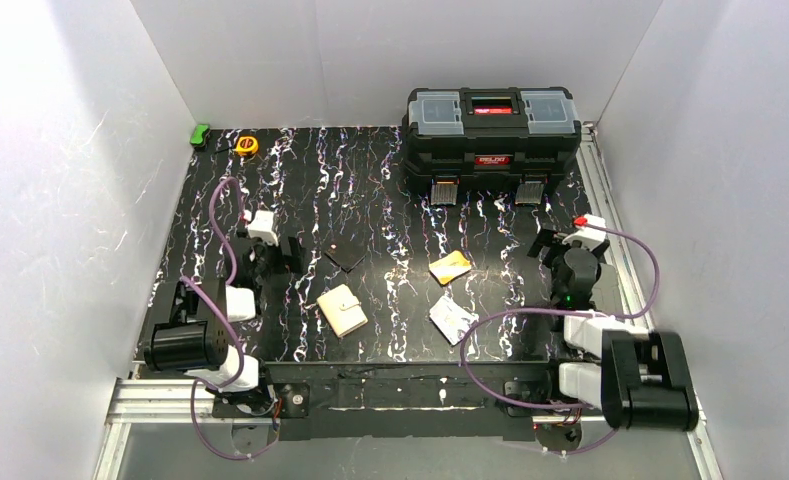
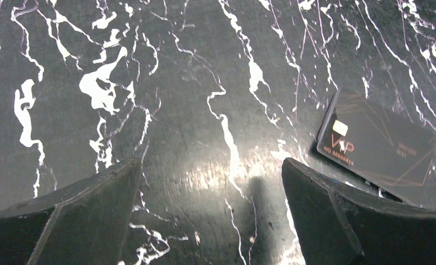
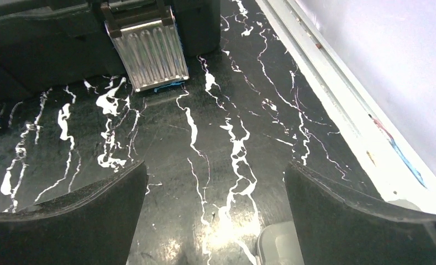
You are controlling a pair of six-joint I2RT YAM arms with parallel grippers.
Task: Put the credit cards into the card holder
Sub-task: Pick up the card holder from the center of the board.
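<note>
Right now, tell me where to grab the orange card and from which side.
Pinch the orange card across its two long edges, coming straight down from above with the right gripper, which is nearer. It appears to lie flat and thin on the table, so likely only its edges give a hold.

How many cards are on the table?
3. The orange-yellow card lies mid-table, the silver-white card just below it in the top view, and the black card left of both, behind the card holder. Others may hide inside it or the toolbox.

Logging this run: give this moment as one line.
left gripper: open, empty | right gripper: open, empty | holder: closed | orange card, silver card, black card: outside holder
</note>
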